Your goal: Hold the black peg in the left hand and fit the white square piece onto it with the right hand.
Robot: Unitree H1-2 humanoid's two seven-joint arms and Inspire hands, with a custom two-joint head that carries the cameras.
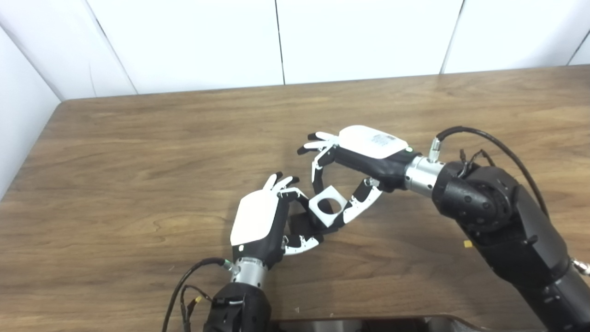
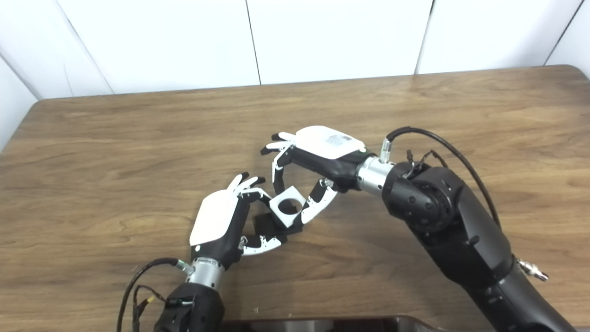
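We see the left hand (image 1: 260,221) over the wooden surface (image 1: 138,152), its white back turned up and its fingers curled around the black peg (image 1: 302,224). The peg shows only as a dark block between those fingers and the thumb, so we cannot make out its full shape. Just right of the left hand, the white square piece (image 1: 327,205) sits tilted like a diamond, with a round hole through its middle. It touches the peg at its lower left edge; we cannot tell whether the peg has entered the hole. Right of the left hand again, the right hand (image 1: 364,157) reaches in from the far side, pinching the white square piece between a finger on its upper left edge and the thumb on its lower right edge, while its other fingers spread out away from the piece. Further right of the left hand, a black cable (image 1: 498,143) loops over the right forearm.
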